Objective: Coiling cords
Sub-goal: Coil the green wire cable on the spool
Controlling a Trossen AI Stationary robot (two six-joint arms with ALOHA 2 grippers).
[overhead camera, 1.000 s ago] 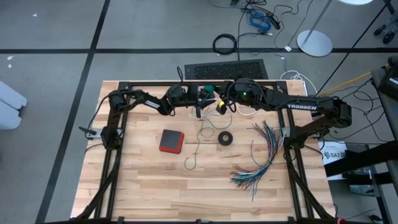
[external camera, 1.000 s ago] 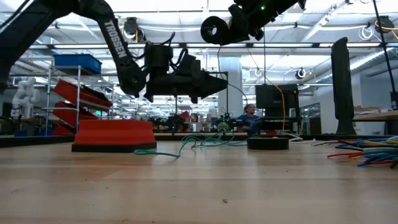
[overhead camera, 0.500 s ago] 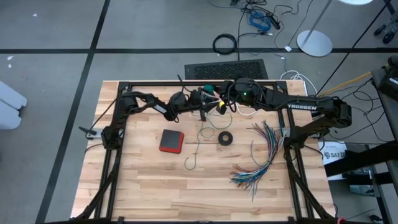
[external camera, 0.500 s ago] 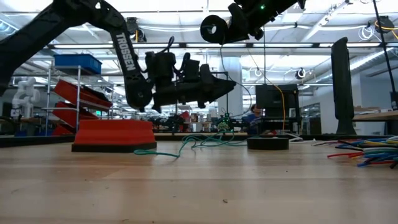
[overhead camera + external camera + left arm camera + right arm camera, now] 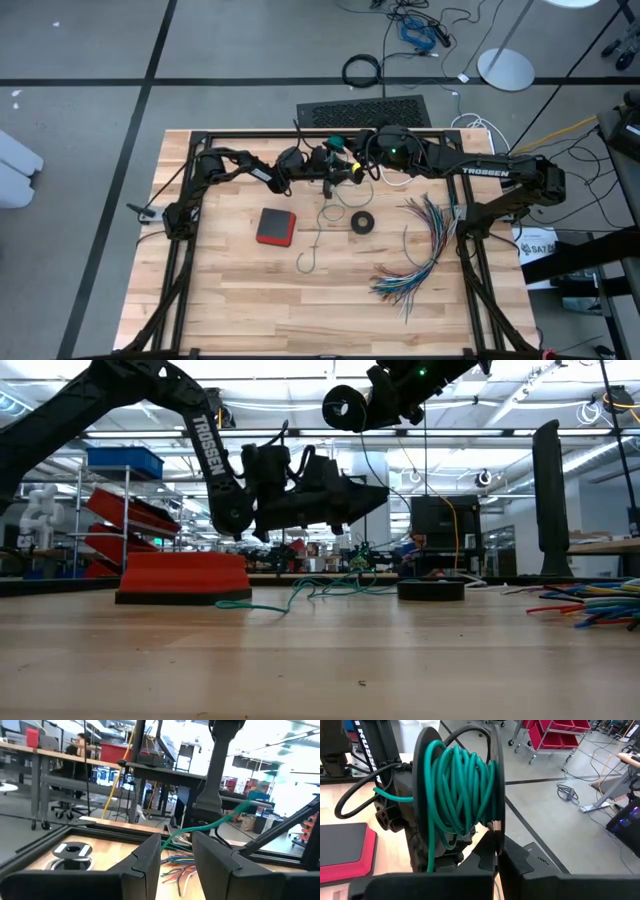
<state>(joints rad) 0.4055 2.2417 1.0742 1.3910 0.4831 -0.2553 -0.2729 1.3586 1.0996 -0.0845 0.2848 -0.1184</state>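
nearest the front edge of the wooden table (image 5: 240,300) there's one fanned bundle of multicoloured wires (image 5: 415,265), spread toward the right side. a bit further back sit one red pad with a black top (image 5: 275,226) and one small black tape-like ring (image 5: 362,221), well apart from each other, with the loose tail of the teal-green cord (image 5: 318,238) snaking on the wood between them.

no real containers here — the closest thing is a black spool (image 5: 457,795) with the teal-green cord wound round it in lots of loops; that's what the right wrist view is staring at. the right gripper (image 5: 495,847) is clenched tight right under it, fingers (image 5: 520,857) pinched together at the spool's rim.

the left gripper (image 5: 176,851) hangs above the table next to the right one at the back middle. its fingers (image 5: 145,857) stand partly apart and the cord runs past beyond the gap; i can't tell if it's pinching anything.

the white cord (image 5: 400,182) loops at the far edge, under the right arm.

count: two cords, two spools, one pad, one ring, one wire bundle.
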